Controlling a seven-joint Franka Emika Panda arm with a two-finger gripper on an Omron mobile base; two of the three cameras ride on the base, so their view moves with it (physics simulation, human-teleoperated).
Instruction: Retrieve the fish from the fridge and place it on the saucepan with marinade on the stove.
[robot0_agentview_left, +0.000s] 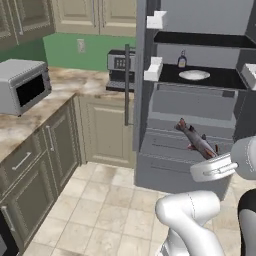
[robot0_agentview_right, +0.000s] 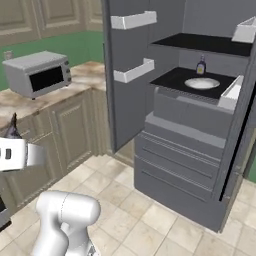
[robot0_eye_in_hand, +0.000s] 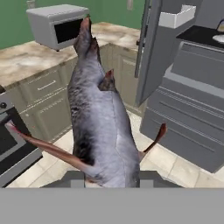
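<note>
Gripping the fish (robot0_eye_in_hand: 103, 127) by its head end, the tool (robot0_eye_in_hand: 111, 177) holds it in the air in front of the open fridge (robot0_agentview_left: 195, 125), above the tiled floor (robot0_agentview_left: 110, 205). In the left base view its long axis slants, reddish tail up and to the left, head down at the tool. In the hand view the tail points toward the microwave (robot0_eye_in_hand: 59, 26) on the far table (robot0_eye_in_hand: 26, 59).
</note>
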